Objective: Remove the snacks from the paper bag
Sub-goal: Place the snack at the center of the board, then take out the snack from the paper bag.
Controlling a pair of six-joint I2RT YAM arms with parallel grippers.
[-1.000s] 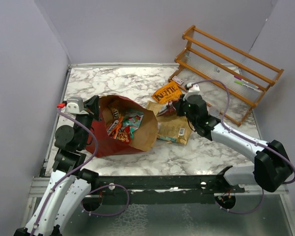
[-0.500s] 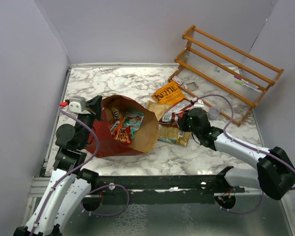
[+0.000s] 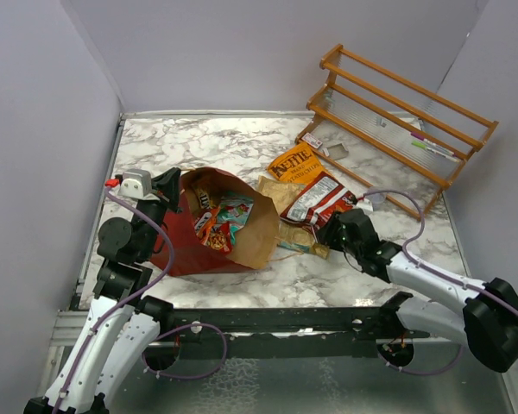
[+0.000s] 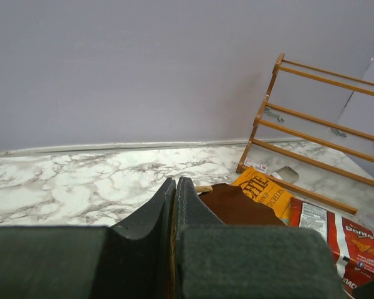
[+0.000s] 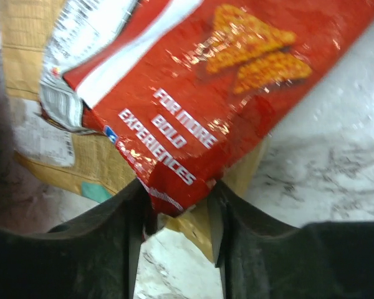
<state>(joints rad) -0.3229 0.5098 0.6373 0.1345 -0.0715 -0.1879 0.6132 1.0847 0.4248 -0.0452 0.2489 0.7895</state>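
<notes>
The paper bag lies on its side, dark red outside, its brown mouth facing right. Several candy packs show inside it. My left gripper is shut on the bag's upper rim, which runs between its closed jaws. To the right of the bag lie an orange Kettle bag, a tan chip bag and a red chip bag resting on top of them. My right gripper is open at the red bag's near corner. That corner sits loosely between its jaws.
A wooden slatted rack stands at the back right, with pens on its right end and a small box before it. Grey walls close in the left, back and right. Bare marble lies behind the bag and at the front right.
My right arm drew back toward the near edge, carrying the red chip bag, laid it over the tan bag, and its jaws opened. The left gripper and paper bag stayed put.
</notes>
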